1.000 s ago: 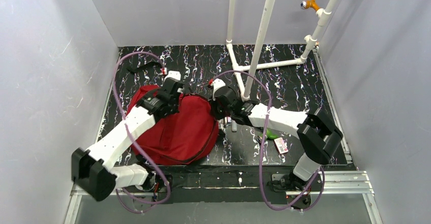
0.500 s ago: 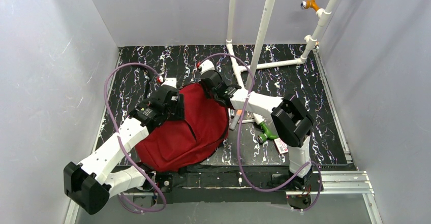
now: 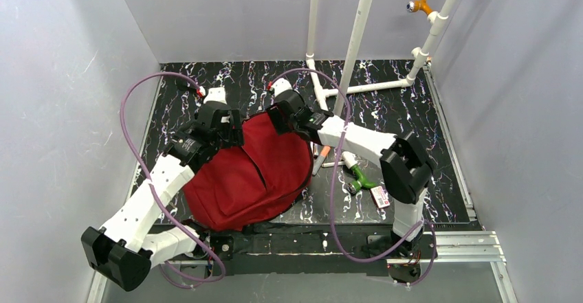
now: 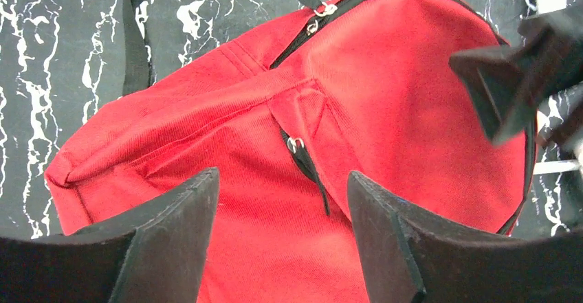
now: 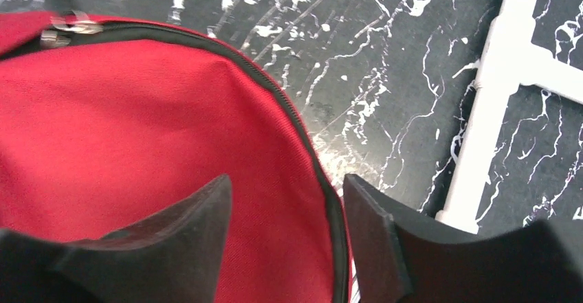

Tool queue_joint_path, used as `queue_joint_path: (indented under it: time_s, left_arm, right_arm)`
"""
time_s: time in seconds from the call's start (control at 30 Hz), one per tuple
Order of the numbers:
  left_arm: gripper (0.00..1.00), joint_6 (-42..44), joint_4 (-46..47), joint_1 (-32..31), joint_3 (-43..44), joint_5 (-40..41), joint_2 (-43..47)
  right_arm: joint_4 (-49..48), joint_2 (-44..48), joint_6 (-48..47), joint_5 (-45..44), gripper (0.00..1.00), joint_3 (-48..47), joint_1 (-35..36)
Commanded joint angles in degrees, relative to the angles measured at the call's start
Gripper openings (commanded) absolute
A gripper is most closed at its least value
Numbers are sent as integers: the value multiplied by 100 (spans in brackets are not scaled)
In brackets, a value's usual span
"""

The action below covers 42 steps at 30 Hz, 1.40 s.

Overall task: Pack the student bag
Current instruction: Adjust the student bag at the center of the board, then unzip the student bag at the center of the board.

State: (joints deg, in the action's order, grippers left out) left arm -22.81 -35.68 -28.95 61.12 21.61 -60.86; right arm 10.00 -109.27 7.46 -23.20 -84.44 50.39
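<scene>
The bag (image 3: 247, 179) is laid flat on the left half of the counter, its bottom towards the near edge and its rounded top pointed at the far edge. It is placed this way, it is judged, so that the main zip along the rim can be reached by both arms from above. That zip appears to be closed, with its metal pulls (image 4: 322, 11) gathered at the top of the bag. A second pull (image 4: 295, 143) is seen on the front pocket, and a black strap (image 4: 135, 35) trails onto the counter towards the left edge.

The left gripper (image 4: 282, 179) is held over the upper left of the bag, fingers spread wide, nothing grasped. The right gripper (image 5: 285, 186) is set over the upper right rim, likewise spread and empty, with the zip line running below its gap; contact with the cloth cannot be told. Such a pairing would suit one arm steadying the fabric while the other takes a pull.

Beyond, a green-handled tool (image 3: 362, 177) and a tagged card (image 3: 380, 196) are left right of the bag near the near edge, presumably awaiting packing. A white pipe frame (image 3: 357, 86) stands towards the far right corner.
</scene>
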Motion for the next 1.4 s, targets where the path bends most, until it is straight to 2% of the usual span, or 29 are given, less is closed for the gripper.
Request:
queue_joint_path:
  time_s: [0.0, 0.07, 0.17, 0.2, 0.27, 0.37, 0.43, 0.63, 0.7, 0.83, 0.97, 1.27, 1.3, 1.37]
  left_arm:
    - [65, 55, -84, 174, 306, -329, -297]
    - [57, 1, -143, 195, 409, -455, -541]
    - [40, 43, -22, 214, 400, -557, -624]
    - [37, 87, 38, 216, 374, -585, -608]
    - [36, 131, 114, 223, 324, -611, -579]
    - [32, 148, 123, 223, 276, -711, -565]
    - [28, 110, 114, 218, 189, -760, -535]
    - [32, 83, -39, 221, -111, -689, -356]
    - [31, 106, 33, 219, -284, -724, -241]
    - [11, 136, 44, 223, -380, -738, -89]
    - [0, 172, 167, 224, -465, -724, 68]
    - [0, 225, 183, 230, -584, -1039, 106]
    - [0, 198, 130, 229, -603, -1085, 120]
    - [0, 135, 60, 232, -662, -1223, 175]
  right_arm:
    - [134, 897, 150, 333, 72, -31, 316]
    - [140, 1139, 332, 700, 76, 194, 385]
    - [-497, 1569, 763, 2073, 78, 883, 406]
    - [-843, 1717, 916, 2547, 79, 1125, 447]
    - [-1482, 1849, 1210, 2942, 80, 1551, 622]
    - [-2108, 1896, 1494, 2814, 81, 1957, 990]
    - [-2235, 1810, 1599, 2666, 77, 2028, 1119]
    - [-2252, 1476, 1532, 2346, 70, 1780, 1236]
    - [-2239, 1394, 1517, 2116, 63, 1721, 1236]
    - [-2304, 1292, 1519, 2112, 52, 1672, 1236]
    - [-2282, 1181, 1505, 2117, 45, 1597, 1237]
    - [-1925, 640, 1248, 1796, 47, 894, 1236]
    - [-1877, 548, 1215, 1727, 46, 757, 1236]
    - [-1819, 401, 1205, 1504, 33, 513, 1236]
